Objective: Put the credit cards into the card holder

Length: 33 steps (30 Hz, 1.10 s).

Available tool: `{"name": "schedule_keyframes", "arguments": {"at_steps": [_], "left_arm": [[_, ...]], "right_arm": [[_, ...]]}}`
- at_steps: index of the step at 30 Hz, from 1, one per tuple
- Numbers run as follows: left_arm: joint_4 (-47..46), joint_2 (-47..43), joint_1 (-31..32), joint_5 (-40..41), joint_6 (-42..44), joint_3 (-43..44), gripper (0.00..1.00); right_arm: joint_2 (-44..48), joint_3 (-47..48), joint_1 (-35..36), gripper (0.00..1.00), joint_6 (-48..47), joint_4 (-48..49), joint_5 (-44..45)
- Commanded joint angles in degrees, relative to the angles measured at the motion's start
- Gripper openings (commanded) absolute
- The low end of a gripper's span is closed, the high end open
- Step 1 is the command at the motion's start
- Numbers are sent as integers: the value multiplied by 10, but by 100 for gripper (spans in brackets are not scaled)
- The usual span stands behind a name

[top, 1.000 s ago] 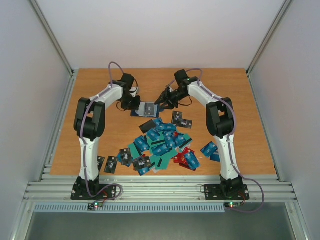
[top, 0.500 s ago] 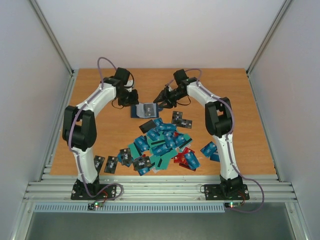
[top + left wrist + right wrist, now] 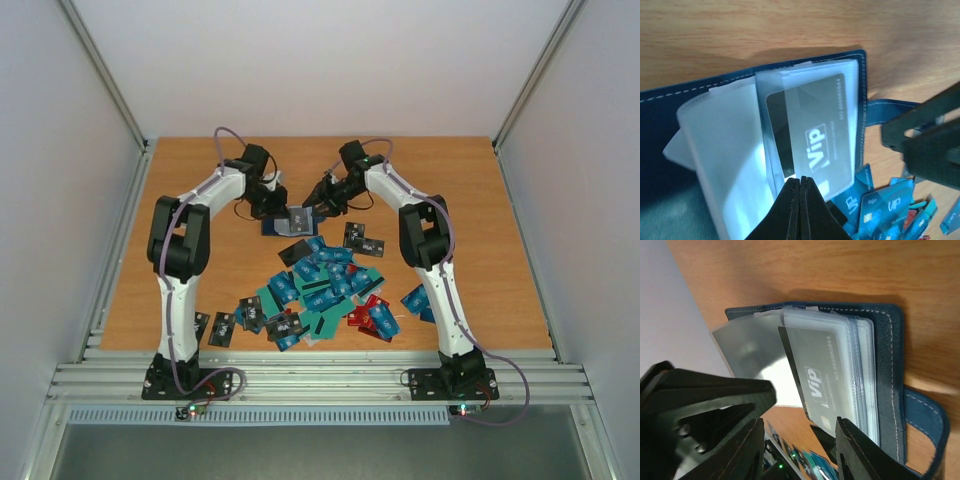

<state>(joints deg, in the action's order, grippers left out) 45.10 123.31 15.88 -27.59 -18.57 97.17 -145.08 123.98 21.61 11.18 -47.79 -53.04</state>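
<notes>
Top view, bottom of frame upward: a few dark cards (image 3: 222, 328) lie at lower left of the table (image 3: 200, 250). The main heap of credit cards (image 3: 325, 285), blue, teal, black and red, overlaps at centre. Above the heap, apart from it, the card holder (image 3: 286, 224) lies open on the wood at upper centre. Both arms reach in to it, the left gripper (image 3: 274, 204) at its left edge and the right gripper (image 3: 318, 204) at its right edge. In the left wrist view, the left gripper's fingers (image 3: 800, 187) are pressed tight together at bottom centre. Their tips are at the lower edge of a clear sleeve (image 3: 720, 145); whether they pinch it cannot be told. A black card (image 3: 807, 130) with white "Vip" print sits inside a sleeve. The navy cover shows along the top and left, and loose cards at lower right. In the right wrist view, the right gripper's jaws stand apart in the foreground at bottom, with nothing seen clamped. The black card's near end shows between them and the fanned sleeves lie beyond.
</notes>
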Motion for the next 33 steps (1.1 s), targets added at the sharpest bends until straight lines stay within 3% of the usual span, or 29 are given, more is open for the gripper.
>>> {"name": "schedule_keyframes", "arguments": {"at_steps": [1, 20, 33], "left_arm": [[5, 32, 3, -20, 12, 34, 0], [23, 81, 3, 3, 36, 53, 0], [17, 102, 3, 15, 42, 41, 0]], "right_arm": [[-17, 28, 5, 41, -11, -22, 10], [-68, 97, 20, 41, -16, -57, 18], [-53, 101, 20, 40, -59, -105, 47]]}}
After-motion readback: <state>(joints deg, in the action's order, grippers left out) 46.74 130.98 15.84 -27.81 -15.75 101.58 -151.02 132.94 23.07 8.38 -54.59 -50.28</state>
